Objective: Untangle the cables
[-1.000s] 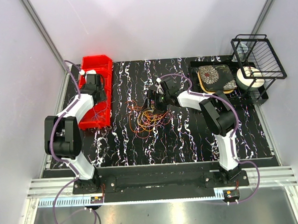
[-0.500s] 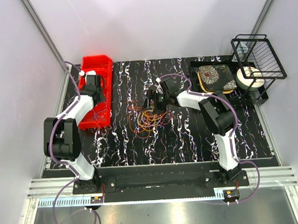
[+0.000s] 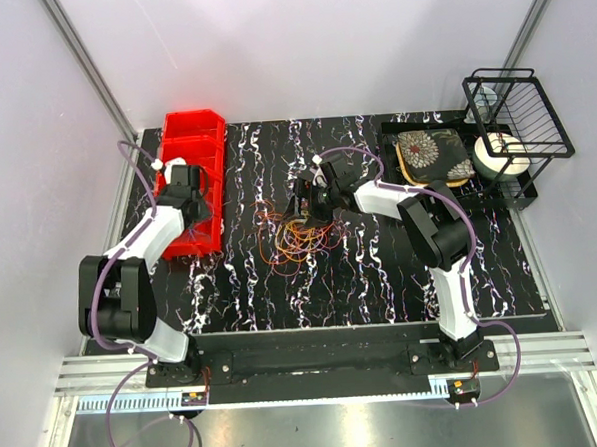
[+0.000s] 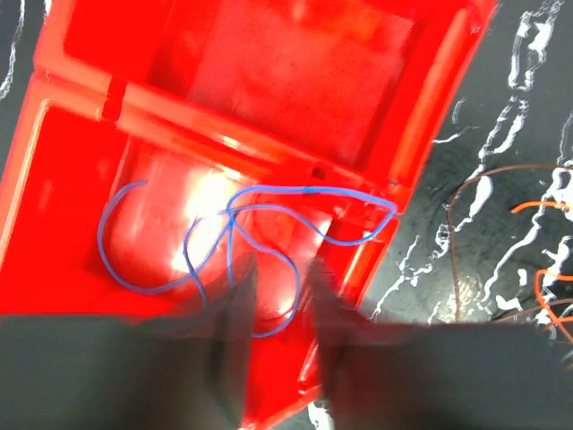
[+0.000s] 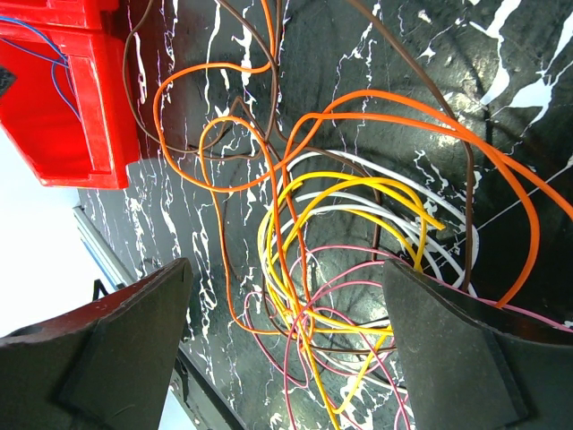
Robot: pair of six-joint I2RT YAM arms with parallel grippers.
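Over red bin's (image 3: 198, 129) near compartment, left gripper (image 4: 277, 296) blurred, opening unclear, right gripper (image 5: 286, 269) wide above cables (image 3: 297, 236)

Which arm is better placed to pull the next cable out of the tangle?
Right. The right gripper hovers over the tangled cables, jaws open; the left gripper is away over the red bin, where a blue cable lies.
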